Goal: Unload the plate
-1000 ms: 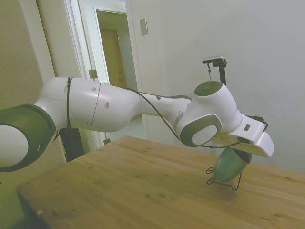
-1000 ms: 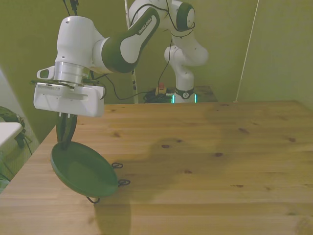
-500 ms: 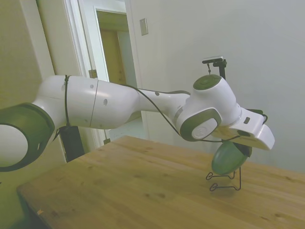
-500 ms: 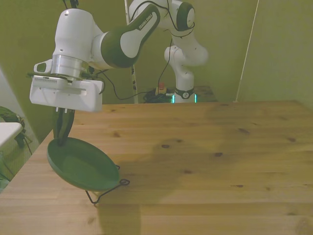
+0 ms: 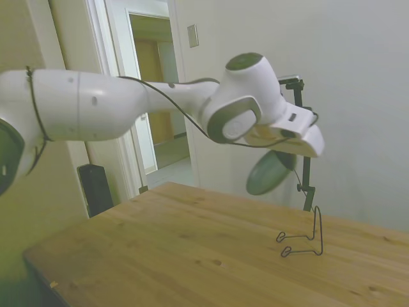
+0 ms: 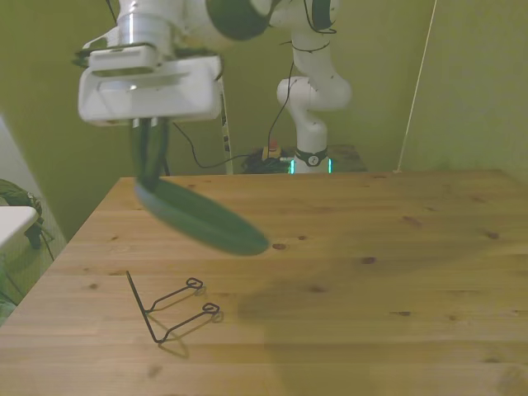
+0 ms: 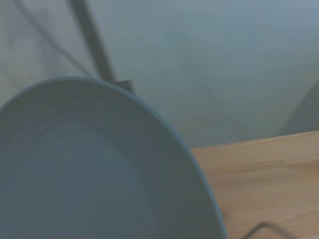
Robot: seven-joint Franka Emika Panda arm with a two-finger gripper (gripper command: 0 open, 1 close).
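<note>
We find the plate (image 6: pixel 202 221) held in the air above the table (image 6: pixel 346 272), well clear of the boards, with the gripper (image 6: pixel 148 169) closed on its rim at the upper edge. It is a round, shallow dish, dark green and matte, with a smooth face; in the front view it appears nearly edge-on as a long ellipse, blurred by motion. Its long axis slopes down from the gripper toward the front view's right. In the side view the plate (image 5: pixel 271 173) hangs tilted under the white hand, its face toward the camera. The wrist view shows a pale, out-of-focus curve of the plate (image 7: pixel 99 169), cut off by the frame, with wood grain beyond. The fingers (image 6: pixel 145 148) are dark and partly hidden behind the white housing — we cannot make out the contact itself in detail. The stand (image 6: pixel 169 307), a thin black wire bent into an upright back and two looped feet, sits on the knotty pine table below the plate, apart from it.
</note>
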